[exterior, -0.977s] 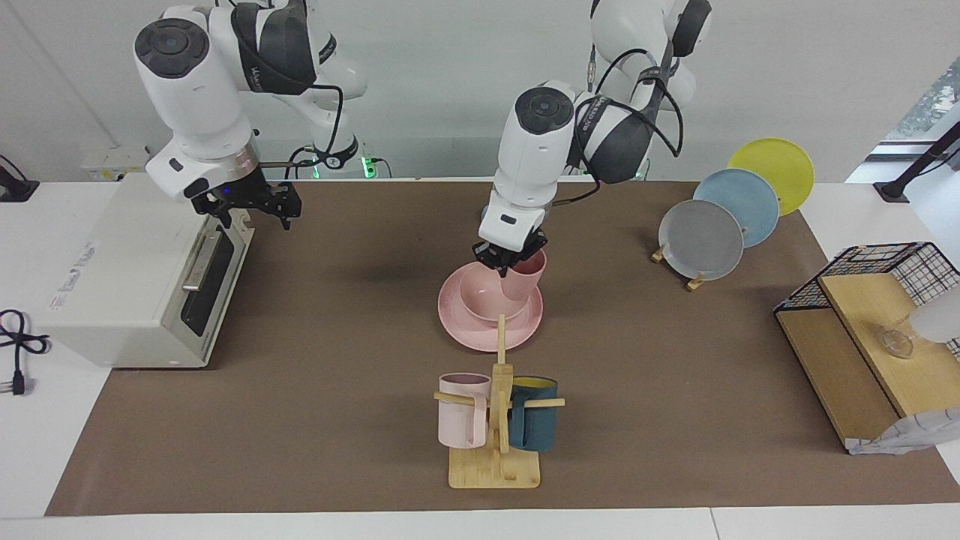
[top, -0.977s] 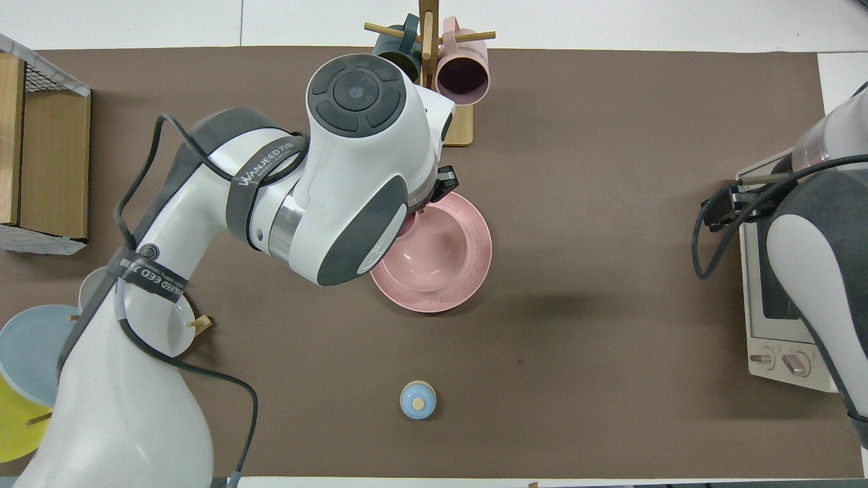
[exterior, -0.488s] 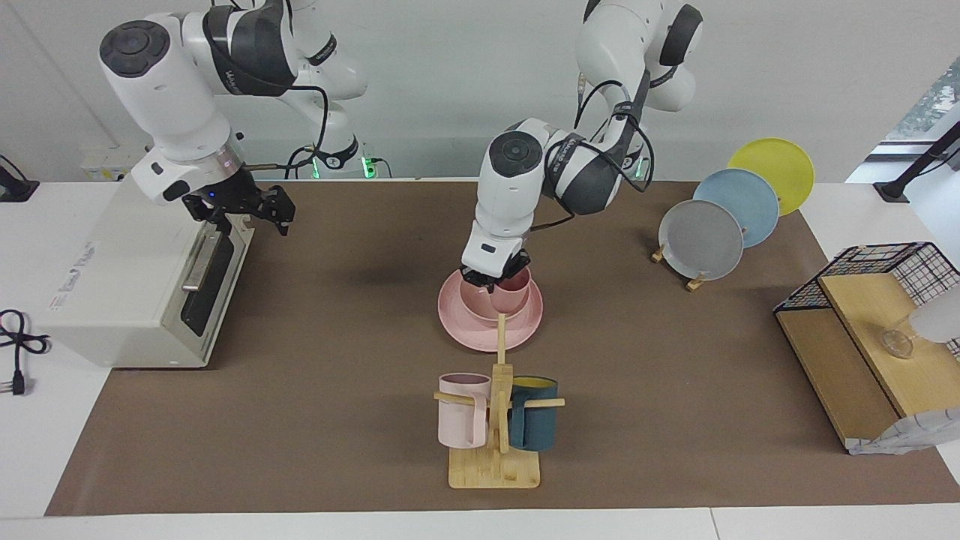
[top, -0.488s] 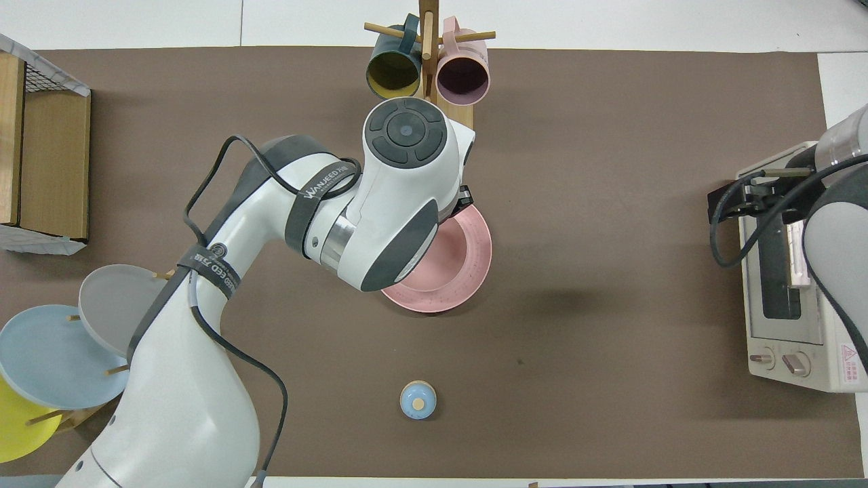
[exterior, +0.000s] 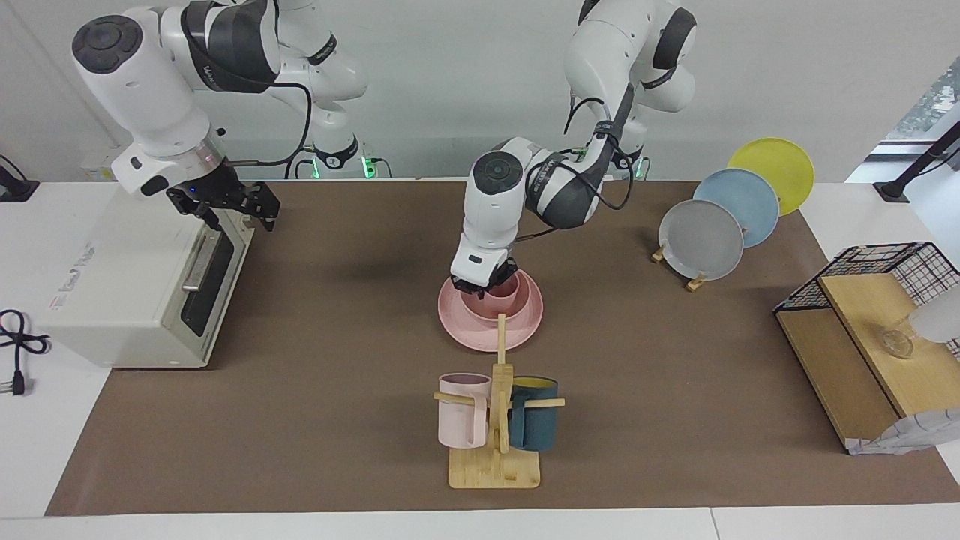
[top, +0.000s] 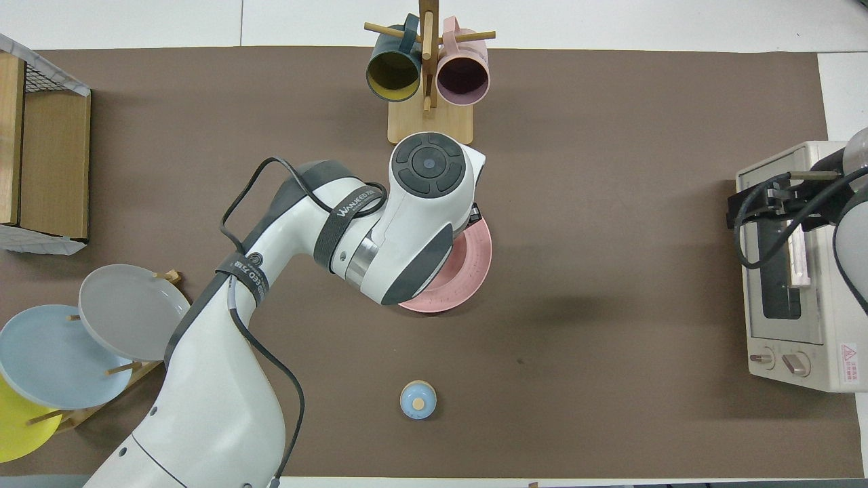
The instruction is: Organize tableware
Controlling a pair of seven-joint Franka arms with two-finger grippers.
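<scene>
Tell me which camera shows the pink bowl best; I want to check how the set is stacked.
The facing view: the pink bowl sits on the pink plate, with the left end effector down at its rim. In the overhead view the left arm hides the bowl entirely; only part of the plate shows.

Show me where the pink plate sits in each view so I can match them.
Facing view: pink plate at centre, under the left gripper.
Overhead view: pink plate at centre, mostly covered by the left arm.
Shared landmark: the wooden mug rack, farther from the robots than the plate.
</scene>
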